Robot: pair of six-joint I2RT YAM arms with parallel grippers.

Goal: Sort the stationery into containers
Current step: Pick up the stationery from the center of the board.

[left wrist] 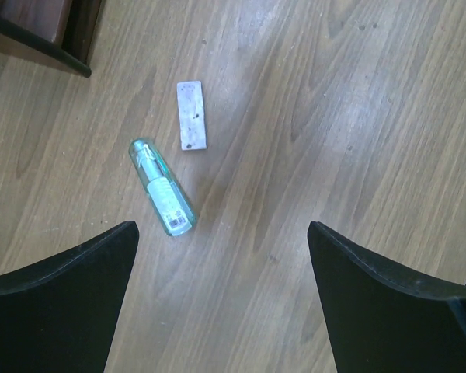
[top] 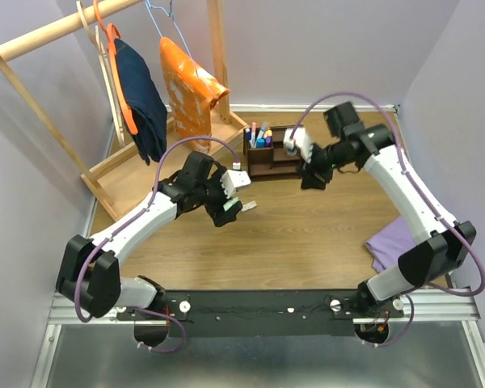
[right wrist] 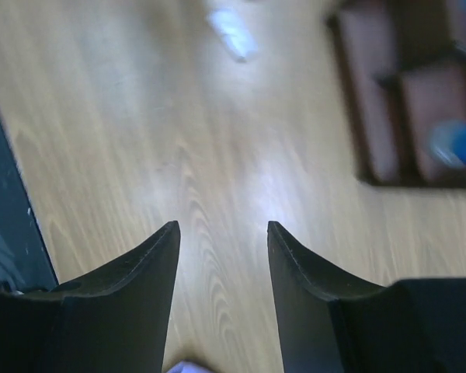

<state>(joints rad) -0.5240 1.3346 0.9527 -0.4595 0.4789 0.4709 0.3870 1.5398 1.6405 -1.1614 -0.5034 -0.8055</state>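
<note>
Hovering over the wooden tabletop, the left pincer has its two dark fingers spread wide apart with only bare wood between them; ahead of it, toward the finger on the left of the wrist view, a clear green tube with a label lies flat and slanted; just beyond the tube, near it but not touching, lies a small beige piece; farther ahead on that same side shows a corner of the dark brown organizer; the right pincer also stands apart, its gap narrower, gripping nothing; ahead of it and to its right the organizer is blurred, something blue in one compartment; a pale blur straight ahead cannot be identified; from above, the right pincer is just in front of the organizer, whose rear compartments hold upright pens with pink, blue and purple caps.
</note>
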